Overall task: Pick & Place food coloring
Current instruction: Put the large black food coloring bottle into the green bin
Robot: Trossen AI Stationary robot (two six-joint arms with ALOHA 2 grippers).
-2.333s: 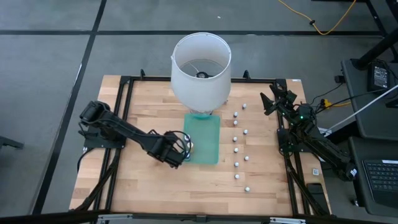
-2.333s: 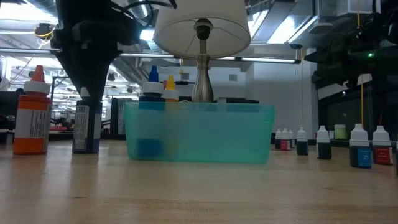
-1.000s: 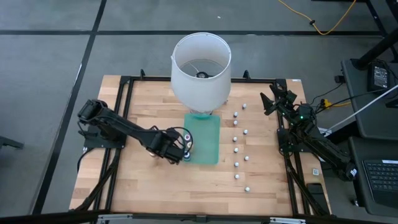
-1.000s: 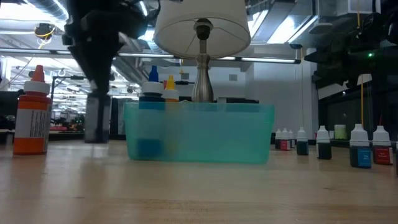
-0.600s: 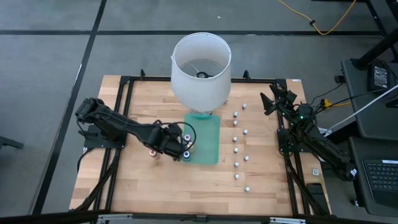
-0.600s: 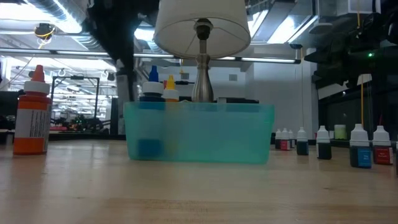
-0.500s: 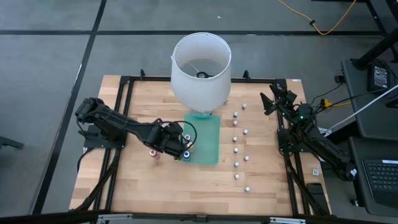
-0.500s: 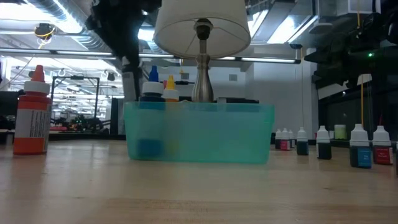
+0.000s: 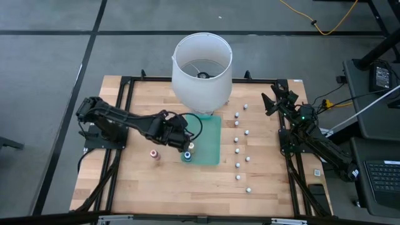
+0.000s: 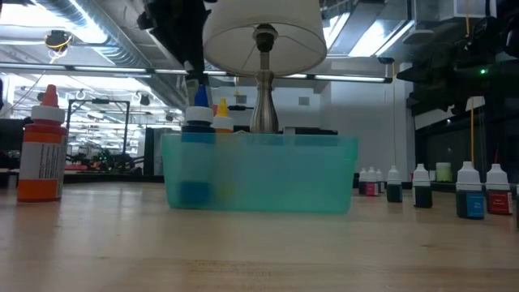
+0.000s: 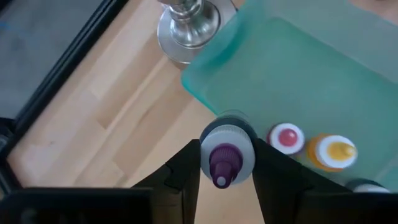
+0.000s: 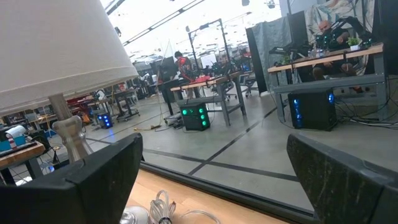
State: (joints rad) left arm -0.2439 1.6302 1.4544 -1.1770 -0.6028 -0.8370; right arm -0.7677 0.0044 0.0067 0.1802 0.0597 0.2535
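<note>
My left gripper [image 9: 182, 136] is shut on a small food coloring bottle [image 11: 227, 155] with a purple tip and a pale round cap. It hangs over the left edge of the teal bin [image 9: 209, 128]. Inside the bin stand a red-capped bottle [image 11: 286, 138] and a yellow-capped bottle [image 11: 333, 152]; a blue-tipped one [image 10: 199, 113] shows above its rim. An orange bottle [image 9: 154, 154] stands on the table left of the bin. My right gripper [image 12: 211, 180] waits open at the table's far right corner [image 9: 275, 100]. My left gripper pinches the bottle between its two fingers [image 11: 186, 177], one on either side of the round cap [image 11: 206, 152]. The fingers slant down from above and from the table's left. The bottle is lifted clear, roughly upright with its purple tip up.
A lamp with a white shade [image 9: 201, 69] stands just beyond the bin; its metal foot [image 11: 186, 25] is near the bin's far left corner. Several small bottles [image 9: 237, 150] stand in rows right of the bin. Bare wood lies toward the near edge.
My left gripper, now shut on the bottle, has risen and moved toward the table's right and far edges, from beside the bin to over its left edge. The bottle has come up off the table, above the bin's rim. The orange bottle has stayed put.
</note>
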